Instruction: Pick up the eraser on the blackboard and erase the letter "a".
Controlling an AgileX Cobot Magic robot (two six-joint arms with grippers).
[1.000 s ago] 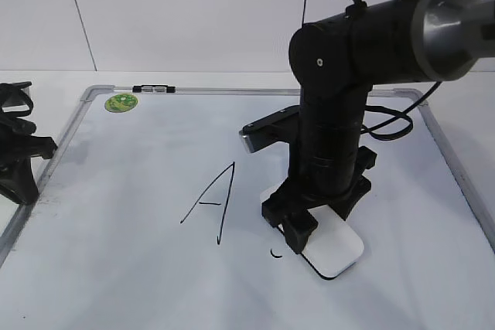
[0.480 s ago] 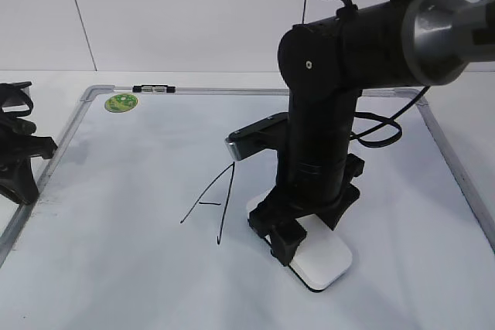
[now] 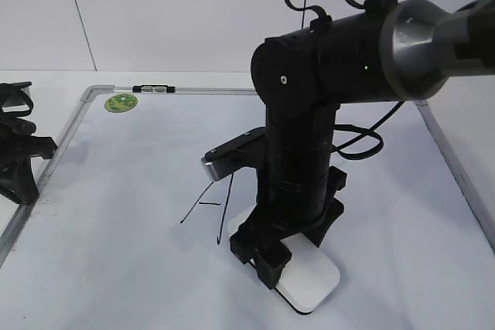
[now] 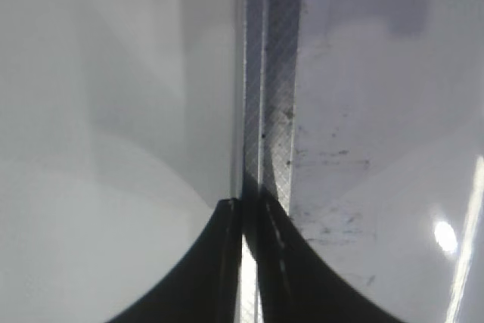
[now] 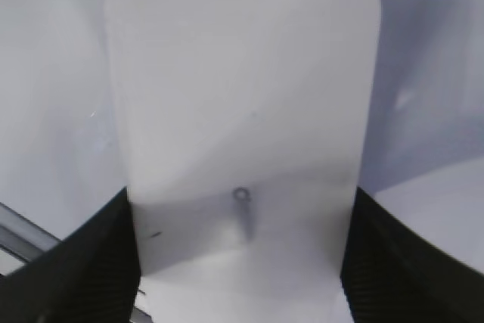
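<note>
**Right gripper presses the eraser on the board beside the capital A**

On the far left of the exterior view I see the left gripper (image 3: 17, 144) resting at the left frame of the blackboard (image 3: 124, 214). In its wrist view the 2 black fingers (image 4: 219, 262) are together with almost no gap, holding nothing, just above the grey frame rail.

Near the top left corner of the board there is a round green sticker (image 3: 121, 102). More to the middle I see the capital A (image 3: 209, 206), its upper part hidden behind the arm.

Just right of the A, the right gripper (image 3: 267, 253) points down and clamps the eraser (image 3: 309, 284), which lies flat on the board. In the right wrist view the fingers (image 5: 83, 262) squeeze both long sides of the white eraser (image 5: 242, 96). I cannot find the letter "a" anywhere.
</note>
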